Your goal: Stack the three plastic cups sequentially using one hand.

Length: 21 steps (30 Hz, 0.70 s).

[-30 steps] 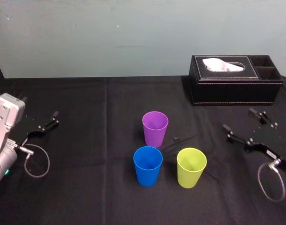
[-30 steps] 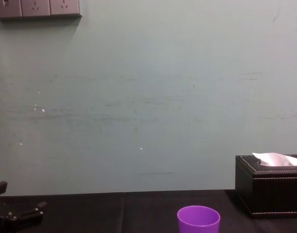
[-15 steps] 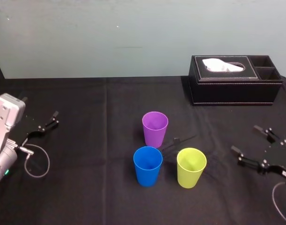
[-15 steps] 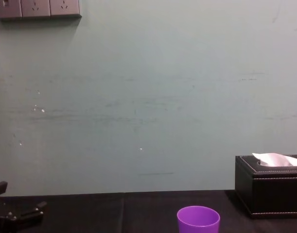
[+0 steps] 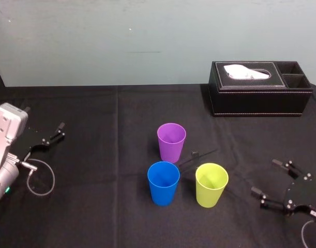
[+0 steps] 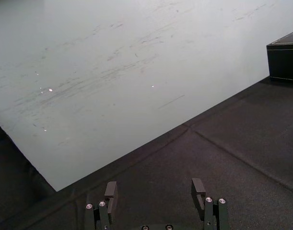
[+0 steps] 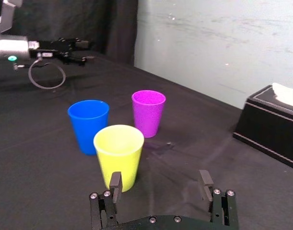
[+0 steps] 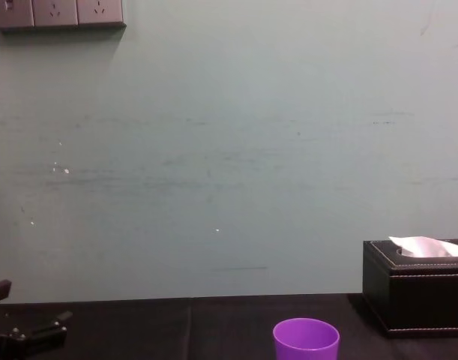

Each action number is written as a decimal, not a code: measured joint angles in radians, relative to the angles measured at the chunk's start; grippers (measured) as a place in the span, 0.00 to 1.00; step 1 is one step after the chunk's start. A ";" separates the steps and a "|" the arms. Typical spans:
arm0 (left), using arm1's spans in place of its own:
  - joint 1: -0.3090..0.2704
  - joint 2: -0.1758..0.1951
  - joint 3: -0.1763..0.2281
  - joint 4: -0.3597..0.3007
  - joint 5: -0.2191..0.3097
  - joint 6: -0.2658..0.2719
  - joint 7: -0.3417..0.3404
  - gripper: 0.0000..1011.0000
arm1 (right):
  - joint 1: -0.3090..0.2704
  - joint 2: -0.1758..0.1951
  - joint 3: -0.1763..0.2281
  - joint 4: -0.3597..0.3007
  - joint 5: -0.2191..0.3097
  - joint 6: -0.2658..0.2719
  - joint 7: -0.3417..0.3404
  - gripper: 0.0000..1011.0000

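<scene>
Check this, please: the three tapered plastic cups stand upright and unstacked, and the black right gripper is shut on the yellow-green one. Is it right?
Not quite: the black right gripper is open and empty, apart from the yellow-green tapered plastic cup, as the right wrist view shows. The rest is right.

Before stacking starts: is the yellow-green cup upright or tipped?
Upright: the yellow-green cup stands on its base, mouth up. Open right gripper sits to its right.

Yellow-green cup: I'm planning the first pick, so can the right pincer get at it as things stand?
Probably yes. The right pincer hangs open beside the yellow-green cup, facing it, with bare black cloth between. The blue cup and purple cup stand beyond it.
</scene>
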 joint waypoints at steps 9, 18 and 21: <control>0.000 0.000 0.000 0.000 0.000 0.000 0.000 1.00 | 0.013 -0.020 -0.021 0.001 -0.032 0.011 0.035 0.99; 0.000 0.000 0.000 0.000 0.000 0.000 0.000 1.00 | 0.032 -0.042 -0.044 0.005 -0.048 0.041 0.054 0.99; 0.000 0.000 0.000 0.000 0.000 0.000 0.000 1.00 | 0.037 -0.046 -0.047 0.005 -0.048 0.048 0.055 0.99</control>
